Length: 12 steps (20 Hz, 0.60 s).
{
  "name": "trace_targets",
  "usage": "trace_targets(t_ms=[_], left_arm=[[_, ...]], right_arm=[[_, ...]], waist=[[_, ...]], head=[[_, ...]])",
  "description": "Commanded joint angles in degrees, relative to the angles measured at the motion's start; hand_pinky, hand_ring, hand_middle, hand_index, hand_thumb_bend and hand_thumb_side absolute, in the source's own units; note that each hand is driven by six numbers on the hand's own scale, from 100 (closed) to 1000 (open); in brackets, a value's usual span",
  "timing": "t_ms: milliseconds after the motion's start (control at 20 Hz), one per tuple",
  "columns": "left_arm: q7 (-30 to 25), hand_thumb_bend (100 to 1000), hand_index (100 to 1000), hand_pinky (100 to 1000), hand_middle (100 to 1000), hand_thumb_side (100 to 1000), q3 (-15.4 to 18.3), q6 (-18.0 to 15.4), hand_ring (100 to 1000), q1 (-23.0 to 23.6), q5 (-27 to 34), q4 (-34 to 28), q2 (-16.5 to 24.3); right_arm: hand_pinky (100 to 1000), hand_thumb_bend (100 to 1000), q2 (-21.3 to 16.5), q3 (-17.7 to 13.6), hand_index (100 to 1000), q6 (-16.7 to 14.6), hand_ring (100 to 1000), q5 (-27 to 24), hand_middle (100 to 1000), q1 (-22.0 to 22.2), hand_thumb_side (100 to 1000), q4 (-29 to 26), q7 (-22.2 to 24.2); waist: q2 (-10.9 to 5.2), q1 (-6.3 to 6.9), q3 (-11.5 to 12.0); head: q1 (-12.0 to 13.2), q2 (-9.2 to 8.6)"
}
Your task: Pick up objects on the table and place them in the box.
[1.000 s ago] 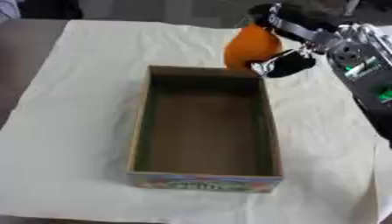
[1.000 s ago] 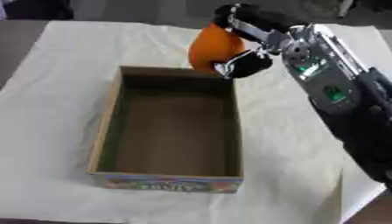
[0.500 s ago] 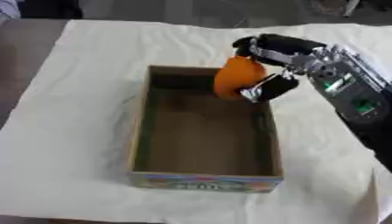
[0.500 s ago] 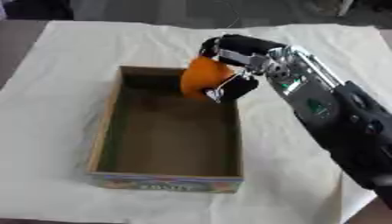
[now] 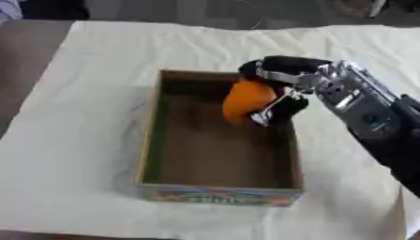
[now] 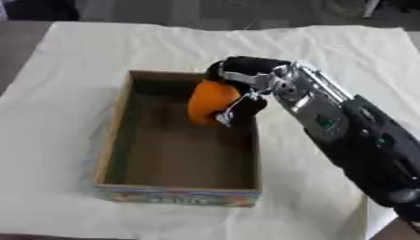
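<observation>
An orange rounded object (image 5: 246,100) is held over the far right part of the open cardboard box (image 5: 153,136). My right hand (image 5: 283,84) reaches in from the right, its fingers and thumb curled round the orange object, above the box's right wall. The box's brown floor shows nothing else inside. My left hand appears in neither view.
A cream cloth (image 5: 82,93) with wrinkles covers the table under the box. A strip of dark bare table (image 5: 25,56) lies along the left edge. The box's near wall has a colourful printed band (image 5: 217,197).
My right hand has carried the orange object down and leftward, from beyond the box's far right corner to above the box's inside.
</observation>
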Motion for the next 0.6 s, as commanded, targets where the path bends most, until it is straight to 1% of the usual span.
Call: trace_targets(t_ms=[50,200,300,450,500,550,600], left_arm=[[0.1,100,703,409,657,761,0.3,0.1,538,-0.4,0.2,-1.2,0.9],[0.0,100,702,408,657,761,0.3,0.1,538,-0.4,0.2,-1.2,0.9],[0.0,100,702,407,657,761,0.3,0.1,538,-0.3,0.2,-1.2,0.9],[-0.1,100,701,407,657,761,0.3,0.2,537,-0.3,0.2,-1.2,0.8],[-0.1,100,701,407,657,761,0.3,0.2,537,-0.3,0.1,-1.2,0.8],[0.0,100,701,407,657,761,0.3,0.2,538,-0.3,0.1,-1.2,0.8],[0.0,100,701,407,657,761,0.3,0.2,538,-0.3,0.1,-1.2,0.8]], right_arm=[[728,100,-0.6,0.3,607,-0.9,1000,0.5,578,-1.1,200,-0.2,1.3],[734,100,-0.5,1.0,604,-2.0,1000,1.1,615,-1.0,156,0.2,3.0],[738,100,-0.4,1.4,608,-2.8,1000,1.5,651,-0.9,151,0.7,4.1],[737,100,-0.1,2.0,605,-3.6,1000,1.9,655,-0.9,152,1.5,5.2],[737,100,-0.1,1.9,607,-3.6,1000,2.1,685,-1.0,158,1.6,5.1],[736,100,0.0,1.7,611,-3.4,1000,2.4,694,-1.2,161,1.7,4.5],[735,100,0.0,1.4,605,-2.9,1000,2.8,699,-1.3,184,1.6,3.5]], waist=[[-0.90,0.10,0.1],[-0.88,0.08,0.1],[-0.86,0.08,0.1],[-0.81,0.06,0.2],[-0.79,0.07,0.2],[-0.77,0.07,0.1],[-0.76,0.09,0.1]], head=[[-0.1,-0.45],[-0.2,-0.47],[-0.2,-0.47],[-0.2,-0.45],[-0.2,-0.47],[-0.1,-0.48],[-0.1,-0.49]])
